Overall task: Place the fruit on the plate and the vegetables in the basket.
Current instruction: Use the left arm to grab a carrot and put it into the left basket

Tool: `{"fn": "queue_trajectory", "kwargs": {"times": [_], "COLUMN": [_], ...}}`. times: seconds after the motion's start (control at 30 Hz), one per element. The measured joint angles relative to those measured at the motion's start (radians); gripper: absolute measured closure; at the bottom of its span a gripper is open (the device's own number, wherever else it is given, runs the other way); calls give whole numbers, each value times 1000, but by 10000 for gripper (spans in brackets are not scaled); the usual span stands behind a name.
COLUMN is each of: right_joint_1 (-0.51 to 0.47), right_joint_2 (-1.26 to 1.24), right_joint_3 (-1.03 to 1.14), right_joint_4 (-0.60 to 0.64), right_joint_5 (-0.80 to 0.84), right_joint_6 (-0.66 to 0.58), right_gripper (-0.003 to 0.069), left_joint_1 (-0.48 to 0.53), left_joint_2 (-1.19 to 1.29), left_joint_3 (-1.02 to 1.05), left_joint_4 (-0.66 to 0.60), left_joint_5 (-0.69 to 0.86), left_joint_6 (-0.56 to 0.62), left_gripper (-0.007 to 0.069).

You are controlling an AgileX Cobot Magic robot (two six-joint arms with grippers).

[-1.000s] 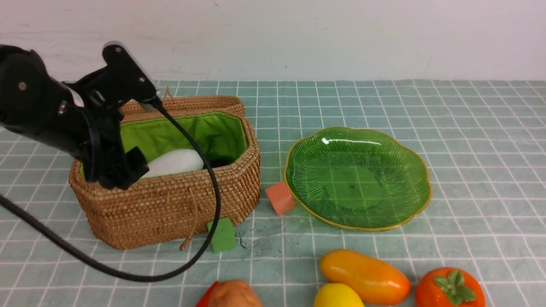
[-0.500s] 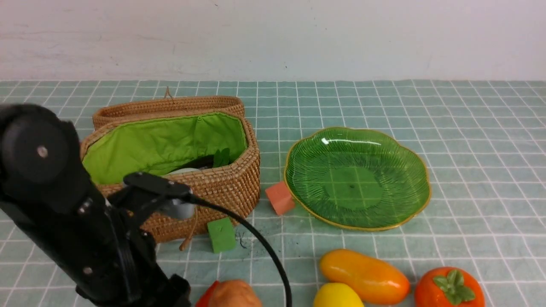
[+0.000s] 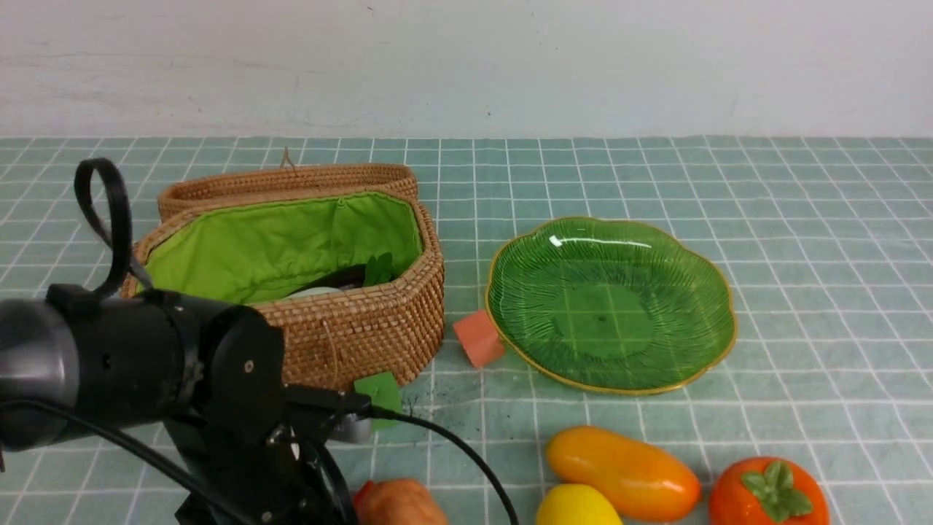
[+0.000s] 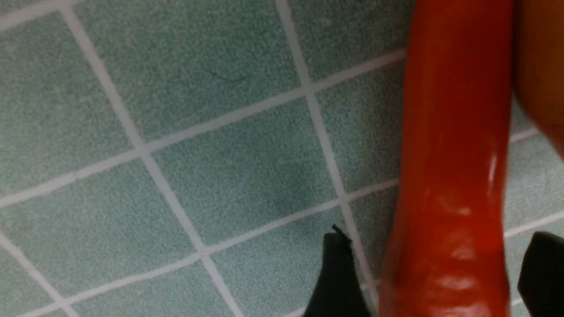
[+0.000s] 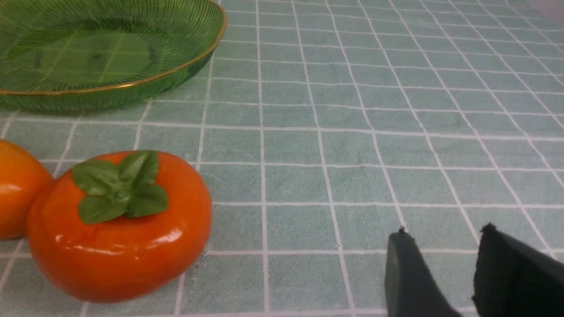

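Radish in the basket, carrot next
I'm straddling the carrot (image 4: 454,176) with parted left pincers (image 4: 434,264); potato (image 3: 403,503) and fruit are waiting.

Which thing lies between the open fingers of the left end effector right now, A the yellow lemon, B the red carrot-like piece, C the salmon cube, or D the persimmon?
B: the left wrist view shows the red carrot-like piece between the left end effector's two dark fingertips.

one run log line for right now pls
left claw: open astride carrot | potato: on table beside carrot | basket: radish inside | plate: bare | fruit: on table
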Motion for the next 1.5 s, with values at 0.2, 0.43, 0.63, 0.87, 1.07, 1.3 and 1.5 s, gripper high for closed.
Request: {"fn": "queue_trajectory", "kwargs": {"times": [0.2,0.43,0.63,0.87,1.07,1.3,1.5], "right_joint_1": [0,0,0,0,0,0,0], "right_joint_2": [0,0,0,0,0,0,0], "right_joint_3": [0,0,0,0,0,0,0], "right_joint_4": [0,0,0,0,0,0,0], "right_joint_5": [0,0,0,0,0,0,0], "right_joint_6": [0,0,0,0,0,0,0], "right_gripper": [417,417,417,417,417,417,417], "left_joint_1": [0,0,76,144,147,147,147], "left_joint_2": [9,-46,-167,-187,-41,85,37], "left_joint_3": [0,-22,-229,-476,-485,-483,-482], "left_joint_4": [0,118,353,477,686,761,634], "left_joint_5": [42,186,345,114,-158,-205,-162], "left_joint_6": [90,118,49,214,335,345,312], "left_gripper": [296,293,293,293,293,163,-34]}}
